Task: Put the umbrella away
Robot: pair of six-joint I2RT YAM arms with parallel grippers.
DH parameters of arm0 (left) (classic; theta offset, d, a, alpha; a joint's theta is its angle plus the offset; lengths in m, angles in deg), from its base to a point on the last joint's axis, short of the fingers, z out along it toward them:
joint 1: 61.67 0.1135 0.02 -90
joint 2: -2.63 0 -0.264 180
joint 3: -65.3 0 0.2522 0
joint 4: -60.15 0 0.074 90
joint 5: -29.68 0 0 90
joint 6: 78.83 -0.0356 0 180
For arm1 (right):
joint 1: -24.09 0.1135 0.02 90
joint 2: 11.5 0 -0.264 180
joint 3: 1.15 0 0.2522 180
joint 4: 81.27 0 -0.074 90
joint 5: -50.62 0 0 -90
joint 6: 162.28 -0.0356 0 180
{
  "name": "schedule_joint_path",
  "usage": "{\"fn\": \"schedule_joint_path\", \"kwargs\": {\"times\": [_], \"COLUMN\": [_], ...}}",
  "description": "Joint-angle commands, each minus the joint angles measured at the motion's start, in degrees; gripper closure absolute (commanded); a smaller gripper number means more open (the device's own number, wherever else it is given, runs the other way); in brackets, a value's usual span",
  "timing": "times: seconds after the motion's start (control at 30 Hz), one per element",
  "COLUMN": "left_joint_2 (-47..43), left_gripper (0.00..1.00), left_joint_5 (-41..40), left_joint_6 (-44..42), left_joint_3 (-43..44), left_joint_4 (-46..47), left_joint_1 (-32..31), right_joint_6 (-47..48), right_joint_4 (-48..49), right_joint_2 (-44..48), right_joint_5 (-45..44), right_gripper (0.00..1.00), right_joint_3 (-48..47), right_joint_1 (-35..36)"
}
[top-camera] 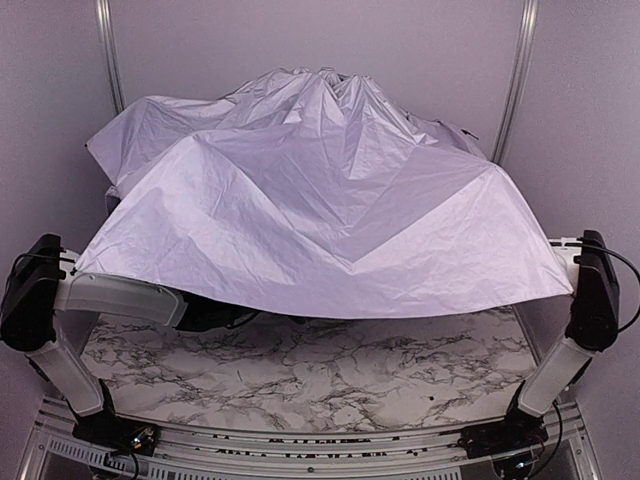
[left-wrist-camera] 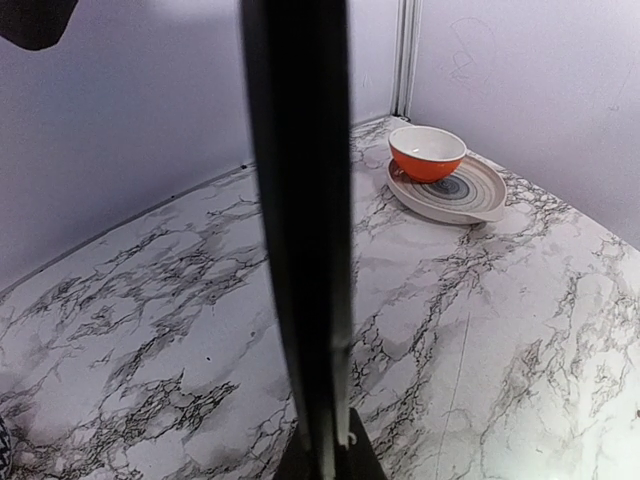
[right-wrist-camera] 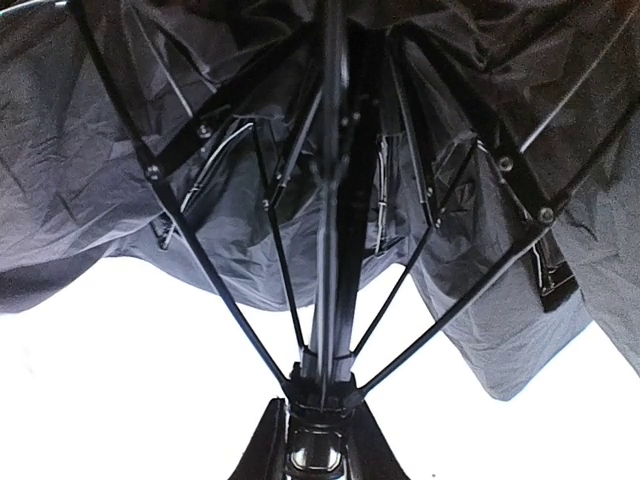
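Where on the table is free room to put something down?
Free: the marble table strip in front of the umbrella; also the marble before the plate with the orange bowl in the corner. Crowded: under the umbrella.

Under soft, even light from above, we see a mild sheen on the umbrella (top-camera: 330, 200) and a dim shadow beneath its near edge on the marble table (top-camera: 300, 380). At the left wrist, the shaft (left-wrist-camera: 300, 230) is a close, blurred dark bar, while the orange bowl (left-wrist-camera: 427, 152) stays fairly sharp. At the right wrist we face backlight: the lining (right-wrist-camera: 100, 180) is murky and the background blown white.
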Motion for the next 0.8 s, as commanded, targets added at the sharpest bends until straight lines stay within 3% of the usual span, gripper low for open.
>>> {"fn": "schedule_joint_path", "kwargs": {"times": [0.0,0.37,0.67,0.77], "left_joint_2": [-8.30,-10.90,-5.54,-4.52], "left_gripper": [1.00,1.00,1.00,1.00], "left_joint_5": [1.35,6.06,10.23,10.48], "left_joint_6": [-4.98,-5.21,-6.95,-7.03], "left_joint_3": [5.21,4.01,4.92,6.56], "left_joint_4": [27.16,27.68,41.19,41.94], "left_joint_1": [0.60,3.42,3.42,3.71], "right_joint_6": [4.59,3.72,4.32,5.08], "right_joint_4": [-24.45,-27.12,-30.40,-29.64], "right_joint_2": [-5.39,-6.71,-7.83,-7.47], "right_joint_5": [5.59,3.37,2.02,1.02], "right_gripper": [0.95,0.98,1.00,1.00], "right_joint_3": [7.21,11.31,12.60,14.84], "right_joint_1": [2.04,2.03,2.08,2.19]}}
